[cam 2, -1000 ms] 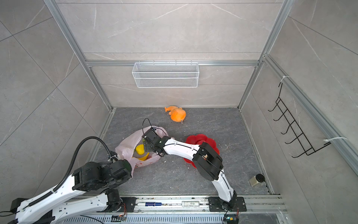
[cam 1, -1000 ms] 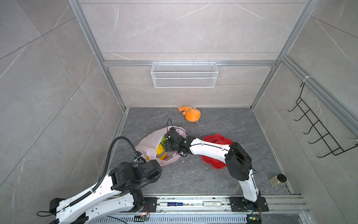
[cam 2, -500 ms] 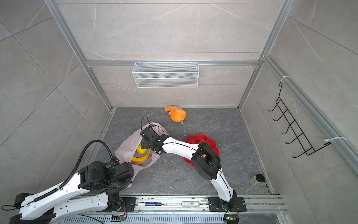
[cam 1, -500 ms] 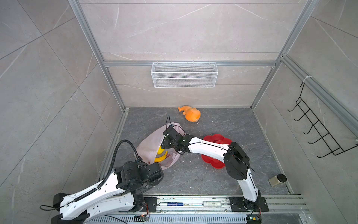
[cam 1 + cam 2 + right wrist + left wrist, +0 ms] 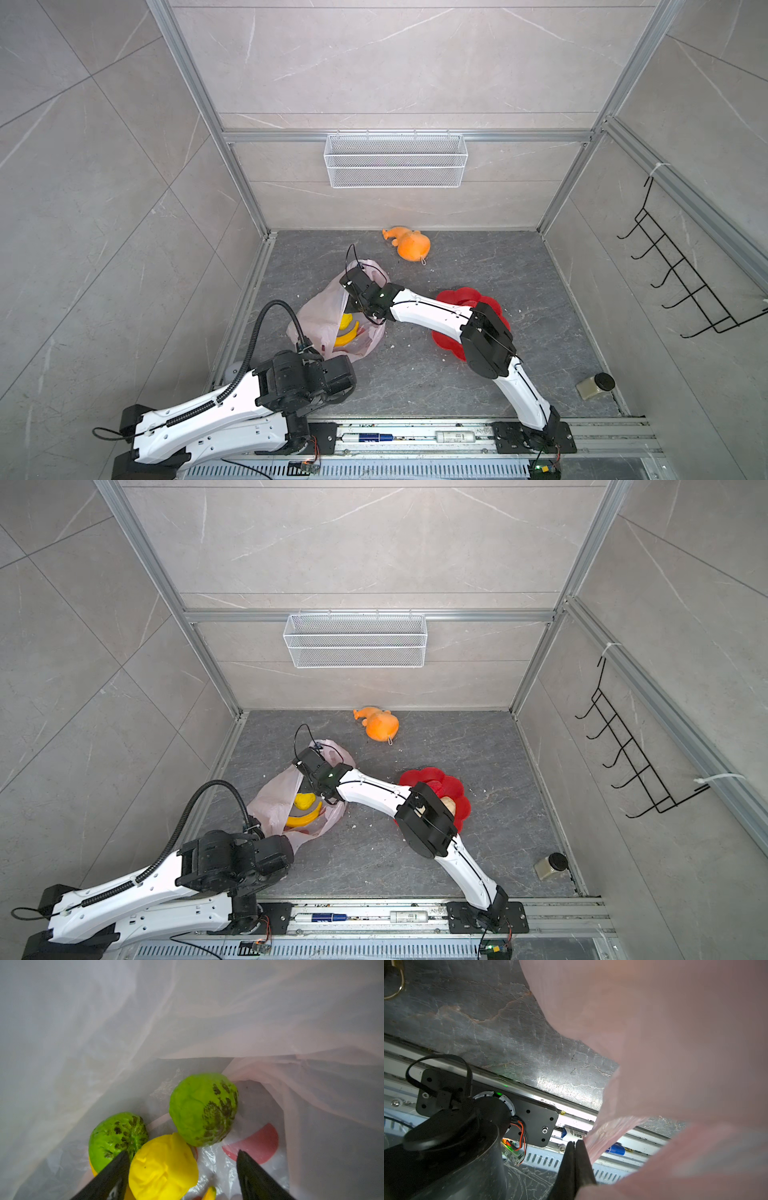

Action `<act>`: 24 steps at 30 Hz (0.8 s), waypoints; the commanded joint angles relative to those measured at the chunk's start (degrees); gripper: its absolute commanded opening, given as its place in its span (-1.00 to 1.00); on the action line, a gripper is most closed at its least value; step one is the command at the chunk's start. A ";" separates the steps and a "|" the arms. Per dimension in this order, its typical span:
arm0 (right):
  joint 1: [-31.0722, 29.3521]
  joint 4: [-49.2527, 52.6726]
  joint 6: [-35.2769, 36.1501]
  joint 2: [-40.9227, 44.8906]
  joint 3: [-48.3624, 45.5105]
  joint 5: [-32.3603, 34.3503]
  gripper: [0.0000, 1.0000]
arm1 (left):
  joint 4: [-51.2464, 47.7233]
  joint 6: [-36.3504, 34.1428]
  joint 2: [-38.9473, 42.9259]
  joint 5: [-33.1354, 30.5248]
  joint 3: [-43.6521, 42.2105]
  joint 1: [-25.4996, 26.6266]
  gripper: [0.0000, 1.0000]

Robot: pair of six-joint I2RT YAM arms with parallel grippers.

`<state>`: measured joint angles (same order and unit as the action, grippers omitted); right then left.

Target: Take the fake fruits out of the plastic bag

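Right wrist alone shows 2 green fruits [image 5: 203, 1109]

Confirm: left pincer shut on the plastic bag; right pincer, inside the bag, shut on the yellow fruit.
The right pincer is wrong: the right wrist view shows it open by the yellow fruit, not shut. The left pincer does grip the plastic bag.

Pale tiled walls [image 5: 395, 62], dark stone floor [image 5: 478, 257] — white wire basket [image 5: 395, 166].

left arm [image 5: 216, 411] low — left gripper [image 5: 574, 1144] fingers pressed together | right arm [image 5: 432, 311] stretched across — right gripper [image 5: 181, 1151] fingers spread wide
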<state>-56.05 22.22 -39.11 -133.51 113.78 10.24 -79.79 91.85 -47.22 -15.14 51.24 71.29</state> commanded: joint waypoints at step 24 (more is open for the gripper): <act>1.81 7.93 -5.93 -11.90 15.51 0.12 0.67 | 3.33 2.46 3.45 -4.73 -3.48 3.24 -1.00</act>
<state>-54.98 28.67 -43.35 -143.28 127.15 10.04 -76.09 93.47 -44.18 -19.27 48.07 74.04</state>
